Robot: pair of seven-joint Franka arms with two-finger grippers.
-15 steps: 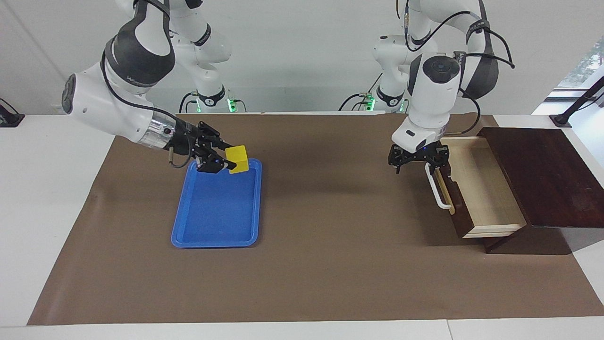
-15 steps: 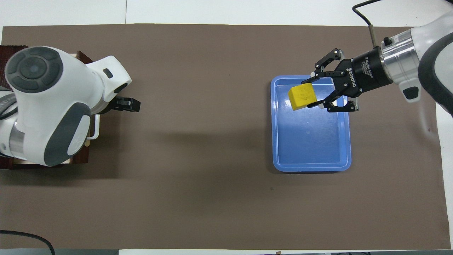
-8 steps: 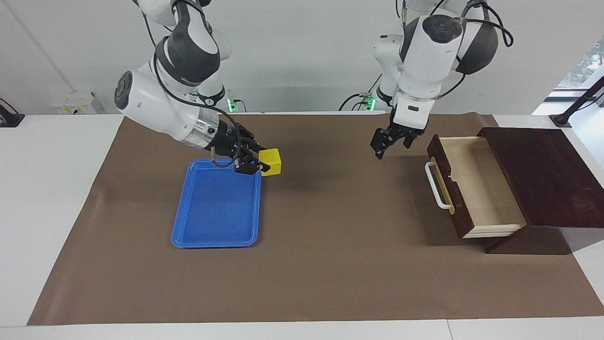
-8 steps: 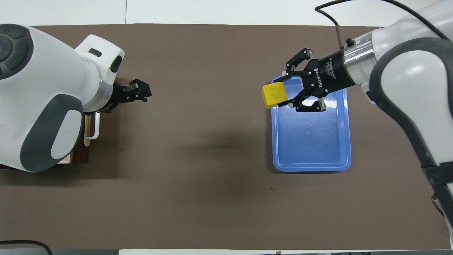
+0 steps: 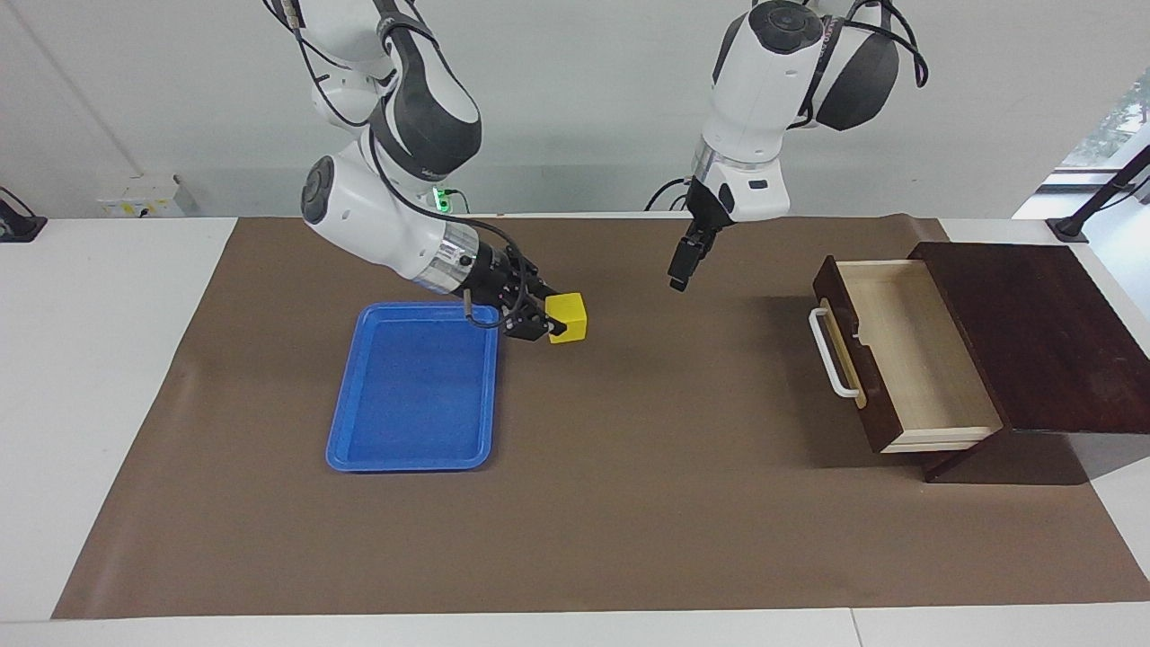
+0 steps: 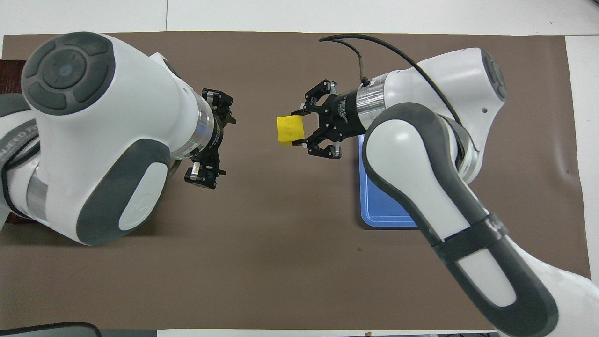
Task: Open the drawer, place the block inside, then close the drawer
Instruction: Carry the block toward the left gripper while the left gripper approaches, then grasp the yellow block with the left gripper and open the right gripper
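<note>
Block point(image 5: 568, 318), clamped by the right gripper point(image 5: 544, 320) over bare mat facing the spread-fingered left gripper point(image 6: 211, 138), risks falling in a mistimed handover.

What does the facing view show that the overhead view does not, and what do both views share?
Only the facing view shows the open drawer, its pale inside bare, its white handle, and the whole blue tray. Only the overhead view shows the left gripper spread open, facing the block; there the right arm covers much of the tray. Both show the right gripper shut on the yellow block, held over the brown mat beside the tray.
</note>
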